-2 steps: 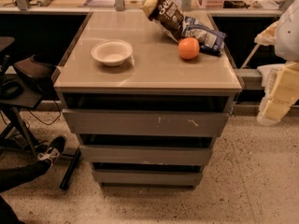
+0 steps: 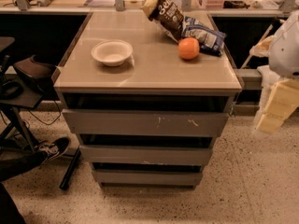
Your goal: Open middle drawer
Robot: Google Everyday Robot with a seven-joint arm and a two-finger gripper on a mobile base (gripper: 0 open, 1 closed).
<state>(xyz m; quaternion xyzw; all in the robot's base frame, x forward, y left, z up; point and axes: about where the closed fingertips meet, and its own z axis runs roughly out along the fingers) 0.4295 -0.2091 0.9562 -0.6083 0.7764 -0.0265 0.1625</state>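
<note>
The middle drawer (image 2: 145,155) is a plain grey handleless front. It sits between the larger top front (image 2: 145,123), which has white scratch marks, and the narrow bottom front (image 2: 147,177). A dark gap shows above each front. My gripper (image 2: 275,107), cream-coloured under a white arm, hangs to the right of the cabinet at about top-drawer height. It is well apart from the middle drawer and holds nothing that I can see.
On the cabinet top (image 2: 149,73) are a white bowl (image 2: 111,52), an orange (image 2: 188,48) and two snack bags (image 2: 187,22). A chair base (image 2: 18,92) and a person's shoe (image 2: 53,148) are at the left. A counter runs behind.
My gripper and arm have dropped slightly at the right. The drawers and the objects on top have not moved.
</note>
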